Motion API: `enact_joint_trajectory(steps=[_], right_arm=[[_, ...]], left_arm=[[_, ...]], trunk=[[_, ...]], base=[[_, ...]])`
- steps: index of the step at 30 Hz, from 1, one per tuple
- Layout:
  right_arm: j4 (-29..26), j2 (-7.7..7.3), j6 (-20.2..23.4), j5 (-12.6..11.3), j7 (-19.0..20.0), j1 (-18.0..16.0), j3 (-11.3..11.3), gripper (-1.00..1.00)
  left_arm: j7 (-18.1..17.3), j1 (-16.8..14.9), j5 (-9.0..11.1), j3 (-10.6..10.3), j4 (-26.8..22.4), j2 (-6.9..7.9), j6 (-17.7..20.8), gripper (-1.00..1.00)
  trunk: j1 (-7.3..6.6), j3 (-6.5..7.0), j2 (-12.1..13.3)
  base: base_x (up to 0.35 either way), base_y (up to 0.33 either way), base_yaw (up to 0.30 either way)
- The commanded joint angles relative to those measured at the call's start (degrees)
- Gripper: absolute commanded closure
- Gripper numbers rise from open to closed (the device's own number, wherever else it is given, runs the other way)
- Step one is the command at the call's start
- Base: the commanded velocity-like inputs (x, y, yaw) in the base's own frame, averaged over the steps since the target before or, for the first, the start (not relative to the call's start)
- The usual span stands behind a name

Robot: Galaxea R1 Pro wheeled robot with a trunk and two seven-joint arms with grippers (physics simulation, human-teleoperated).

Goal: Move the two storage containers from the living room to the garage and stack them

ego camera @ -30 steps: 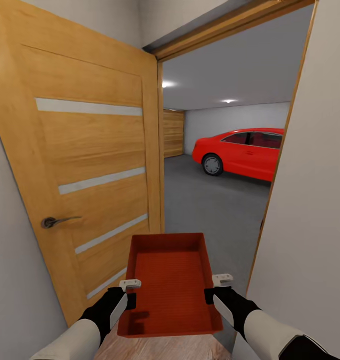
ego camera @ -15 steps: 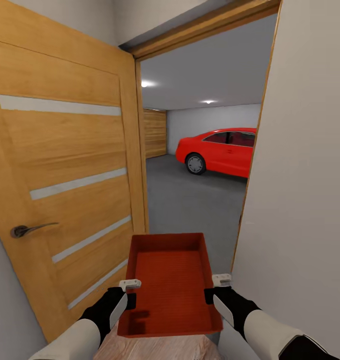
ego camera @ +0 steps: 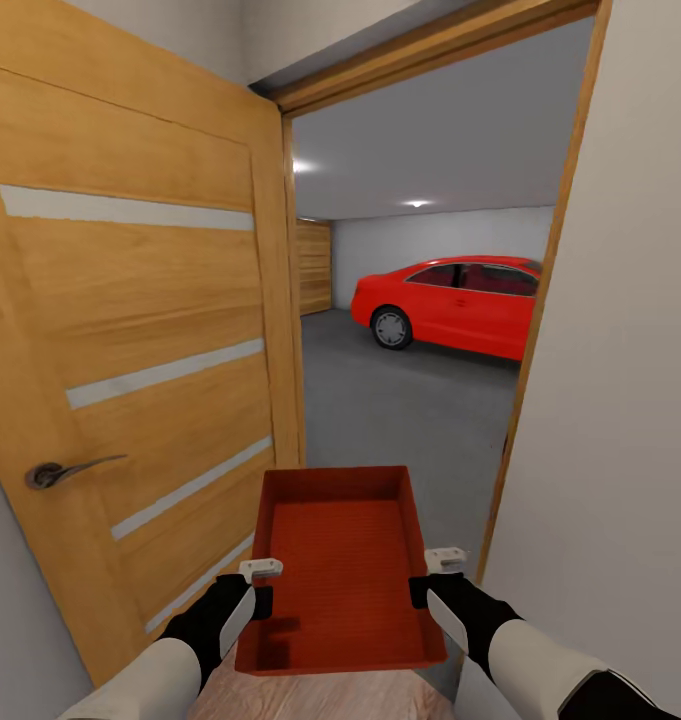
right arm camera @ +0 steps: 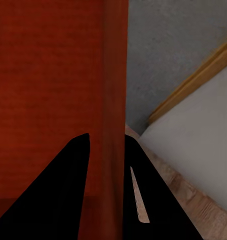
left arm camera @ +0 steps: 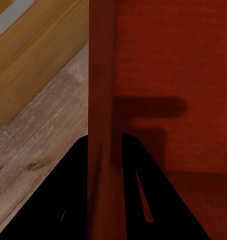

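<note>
1. We stand at an open doorway, and in front of us we carry one storage container point(ego camera: 340, 580), an orange-red open bin, held level between our two arms.
2. Our left gripper point(ego camera: 263, 582) is closed on the left side wall of the container; in the left wrist view its two dark fingers point(left arm camera: 143, 200) sit one on each side of that wall point(left arm camera: 101, 125), one finger inside the bin and one outside.
3. Our right gripper point(ego camera: 432, 575) is closed on the right side wall in the same way; in the right wrist view the fingers point(right arm camera: 58, 190) pinch the wall point(right arm camera: 115, 75) between them.
4. The container is empty, with a ribbed bottom, and its far end points toward the doorway.
5. On our left there is a wooden door point(ego camera: 140, 350), swung open, with pale horizontal stripes and a metal handle point(ego camera: 65, 470).
6. On our right a plain light wall point(ego camera: 630, 400) comes close to us, edged by the wooden door frame point(ego camera: 535, 330).
7. Through the doorway we see the garage with its dark grey floor point(ego camera: 400, 410), a red car point(ego camera: 450, 305) well ahead, and a wood-plank wall point(ego camera: 315, 267) in the far left corner.
8. Under the container, near our base, a light wood plank floor point(ego camera: 320, 700) is visible.
</note>
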Motion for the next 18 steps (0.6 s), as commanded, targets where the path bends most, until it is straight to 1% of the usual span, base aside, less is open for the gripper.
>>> enact_joint_trajectory(steps=[1,8,11,18], right_arm=[[-0.27,-0.04,-1.63,-0.05,-0.38,-0.07,0.64,1.00],[-0.27,-0.08,-1.63,-0.05,-0.38,-0.07,0.64,1.00],[-0.27,-0.06,-1.61,-0.05,-0.38,-0.07,0.64,1.00],[-0.27,-0.04,-1.56,-0.05,-0.38,-0.07,0.64,1.00]], left_arm=[[0.76,0.04,-0.90,-0.34,0.62,2.51,0.48,1.00],[0.76,0.04,-0.92,-0.34,0.62,2.51,0.48,1.00],[0.76,0.04,-0.91,-0.31,0.59,2.51,0.48,1.00],[0.76,0.04,-0.92,-0.32,0.61,2.51,0.48,1.00]], trunk=[[0.03,-0.01,-0.04],[0.03,-0.01,-0.04],[0.03,-0.01,-0.04],[0.03,-0.01,-0.04]], base=[[0.121,0.224,0.000],[0.121,0.213,-0.018],[0.121,0.193,-0.171],[0.120,0.171,-0.232]])
